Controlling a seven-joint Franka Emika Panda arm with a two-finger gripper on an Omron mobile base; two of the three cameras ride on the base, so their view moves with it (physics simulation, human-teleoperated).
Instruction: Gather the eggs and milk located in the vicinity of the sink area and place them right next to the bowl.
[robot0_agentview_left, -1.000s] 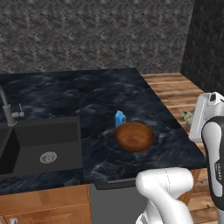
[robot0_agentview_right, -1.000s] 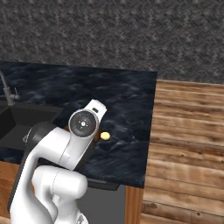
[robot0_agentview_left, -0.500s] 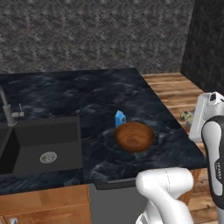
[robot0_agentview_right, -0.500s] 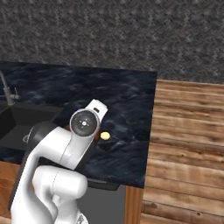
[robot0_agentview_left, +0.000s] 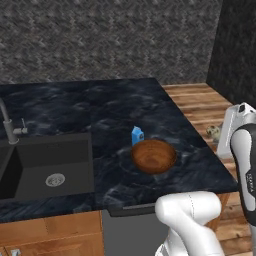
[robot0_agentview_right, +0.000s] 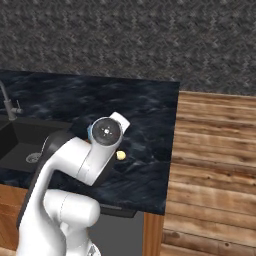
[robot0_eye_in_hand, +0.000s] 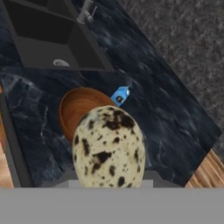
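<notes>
moved: nothing I see | claw (robot0_eye_in_hand: 109, 186) tips hidden, clamped on speckled egg (robot0_eye_in_hand: 108, 146) | bowl (robot0_eye_in_hand: 78, 111) half covered | dark marble tabletop (robot0_agentview_left: 75, 107), wood floor (robot0_agentview_right: 215, 150)

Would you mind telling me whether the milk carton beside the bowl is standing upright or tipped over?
Upright. The milk carton stands on its base on the counter with its gabled top pointing up, just behind the wooden bowl.

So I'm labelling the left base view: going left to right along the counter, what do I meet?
Faucet → sink → milk carton → wooden bowl → speckled egg held in the hand, out past the counter's right edge.
</notes>
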